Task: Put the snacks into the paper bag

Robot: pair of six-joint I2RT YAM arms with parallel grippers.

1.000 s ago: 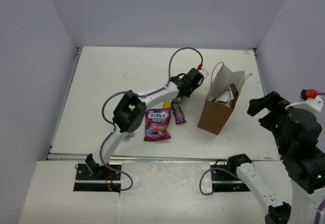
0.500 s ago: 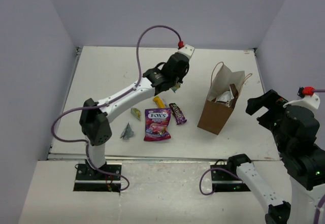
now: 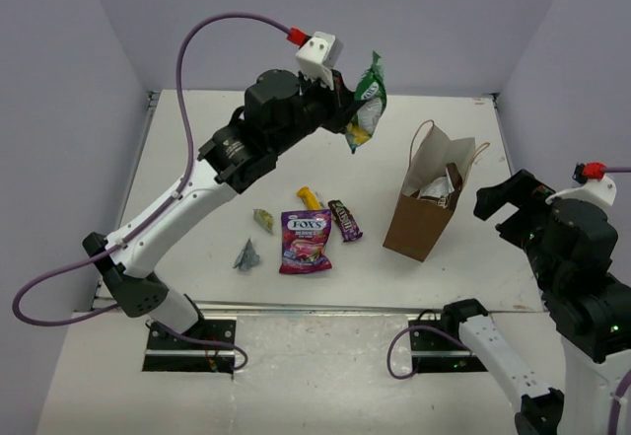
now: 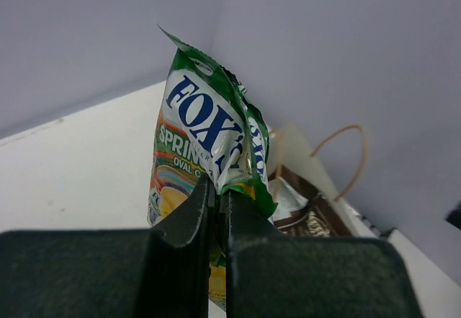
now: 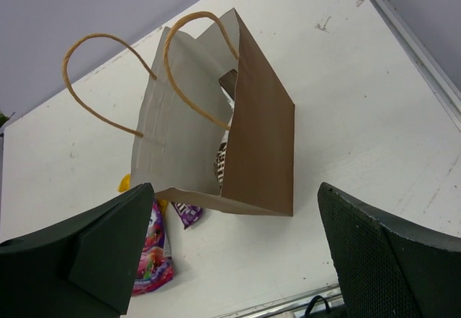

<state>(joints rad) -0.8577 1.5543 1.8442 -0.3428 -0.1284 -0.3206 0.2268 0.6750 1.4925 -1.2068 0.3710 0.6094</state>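
Jaws of the left gripper (image 4: 218, 192) are clamped on the green bag (image 4: 209, 134), held high but not yet over the paper bag (image 3: 424, 213), stood near the table's (image 3: 197, 159) right edge, a packet inside. Five snacks (image 3: 305, 241) are left mid-table; jaws of the right gripper (image 5: 234, 195) are spread, empty.

Upright paper bag (image 3: 419, 223); green bag (image 3: 369, 97) aloft

Soft, even light from overhead, bright all round.
Glare streaks the crinkled green Fox's bag (image 4: 209, 134); the left gripper (image 4: 217, 192) looms dark and soft at the lens; the paper bag (image 5: 259, 145) throws faint shadow.
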